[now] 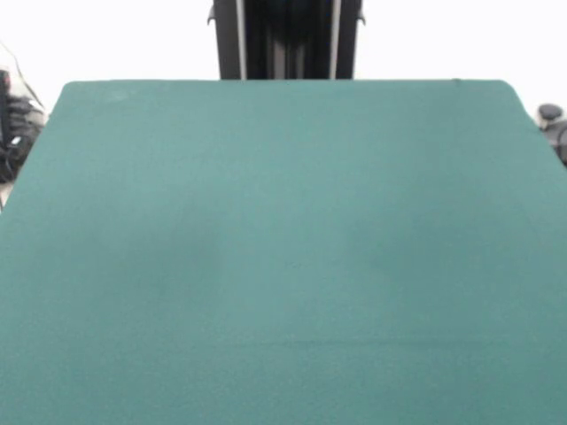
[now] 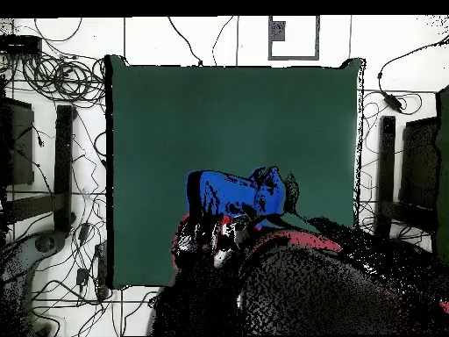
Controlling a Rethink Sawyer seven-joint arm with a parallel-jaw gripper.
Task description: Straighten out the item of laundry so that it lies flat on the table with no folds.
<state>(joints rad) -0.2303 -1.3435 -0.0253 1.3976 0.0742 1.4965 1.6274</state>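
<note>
The bright blue T-shirt [image 2: 235,190] shows only in the overhead view, as a bunched, crumpled mass over the robot-side half of the green table [image 2: 228,105]. It sits right at the end of my red and black arm [image 2: 289,254]. The gripper [image 2: 219,232] is at the shirt's edge nearest the robot and is partly covered by cloth. It holds the shirt. In the front view the table [image 1: 283,266] is bare, and neither shirt nor gripper shows there.
The black pedestal [image 1: 285,40] stands behind the table's far edge. In the overhead view, cables [image 2: 53,75] and dark stands [image 2: 63,167] lie on the floor left of the table. More stands [image 2: 388,167] are on its right.
</note>
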